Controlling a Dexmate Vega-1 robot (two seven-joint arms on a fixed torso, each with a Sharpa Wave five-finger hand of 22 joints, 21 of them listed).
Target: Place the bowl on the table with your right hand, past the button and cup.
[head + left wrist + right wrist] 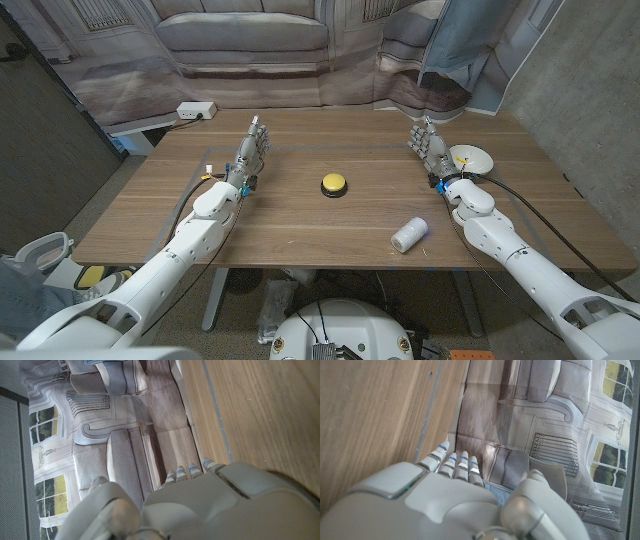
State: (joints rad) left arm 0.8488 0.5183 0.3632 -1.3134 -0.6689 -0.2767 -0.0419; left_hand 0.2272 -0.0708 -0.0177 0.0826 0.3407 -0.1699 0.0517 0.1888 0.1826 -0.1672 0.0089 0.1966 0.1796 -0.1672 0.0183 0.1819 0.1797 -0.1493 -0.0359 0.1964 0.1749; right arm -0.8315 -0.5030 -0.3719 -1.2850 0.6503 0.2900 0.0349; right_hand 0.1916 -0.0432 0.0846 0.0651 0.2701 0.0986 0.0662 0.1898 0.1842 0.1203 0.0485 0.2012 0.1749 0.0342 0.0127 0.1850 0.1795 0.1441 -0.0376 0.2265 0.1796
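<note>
The left robot hand [253, 147] waits open and empty at ten o'clock on the bench [300, 230]. The button [334, 185] sits mid-bench, the cup [409, 234] lies tipped at five. The right robot hand [432, 148], open, stands beside the bowl [470, 159] at two; grip its rim firmly first.

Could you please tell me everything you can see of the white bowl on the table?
The bowl is white, round and shallow, more like a small dish, and looks glazed or plastic. It sits upright on the wooden table, near the far right corner, with a small yellow mark showing inside it. The right hand stands just beside it on its left, and the wrist hides part of its near rim; whether they touch cannot be told. The hand does not hold it.
</note>
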